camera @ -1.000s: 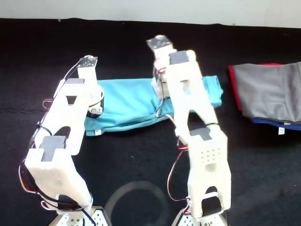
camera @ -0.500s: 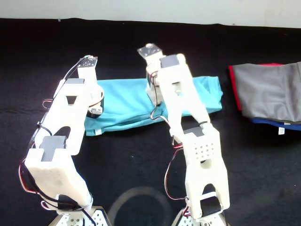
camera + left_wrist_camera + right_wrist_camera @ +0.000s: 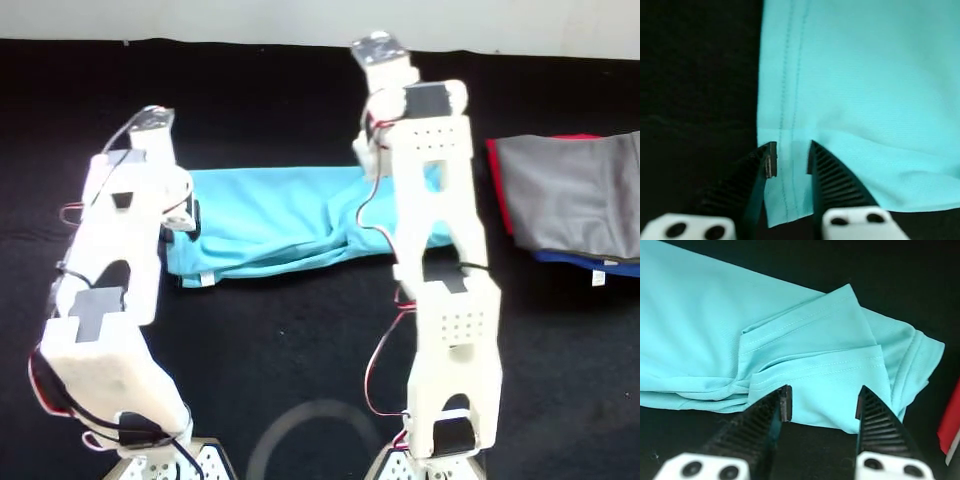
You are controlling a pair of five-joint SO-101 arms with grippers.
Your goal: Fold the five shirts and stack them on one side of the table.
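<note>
On my left, the left arm reaches out over the black table to the left end of the teal shirt. In its wrist view, the left gripper sits right at that end. Its fingers are only a narrow gap apart, and the stitched hem runs between the tips. The cloth there looks flat rather than bunched, and I can't tell whether the tips press on it.

The shirt lies mid-table as a long folded band, stretched sideways between the two arms, with a small white tag at its near left corner.

The right arm stretches across the shirt's right end. The right gripper hangs above the layered folds there, near the shirt's near edge. Its fingers are spread wide and have hold of nothing.

Far right, just a small gap from the teal shirt, is the stack of folded shirts. Grey is on top, a red edge shows on its left side and blue shows underneath.
</note>
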